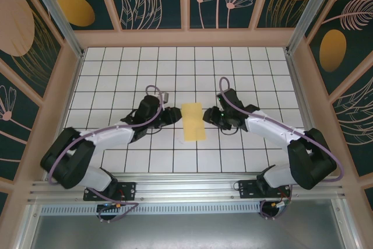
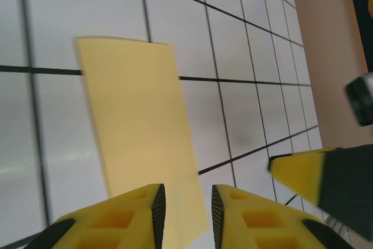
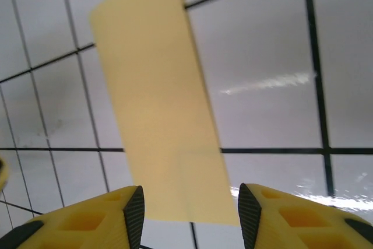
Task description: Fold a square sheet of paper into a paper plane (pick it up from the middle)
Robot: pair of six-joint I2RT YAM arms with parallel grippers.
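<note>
The pale-yellow square sheet of paper [image 1: 193,122] lies flat on the white grid table as a narrow rectangle, one tile wide and two long; no paper plane shape shows. My left gripper [image 1: 176,115] is at its left edge and my right gripper [image 1: 206,115] at its right edge. In the left wrist view the paper [image 2: 134,126] runs under my left gripper [image 2: 187,214], whose jaws stand a little apart with a gap between the pads. In the right wrist view the paper [image 3: 157,103] lies below my right gripper [image 3: 191,214], which is about half open.
A yellow fingertip of the right gripper [image 2: 297,173] shows at the right in the left wrist view. Wooden walls [image 1: 303,74] enclose the tiled table [image 1: 116,68] on three sides. An aluminium rail [image 1: 186,188] carrying both arm bases runs along the near edge.
</note>
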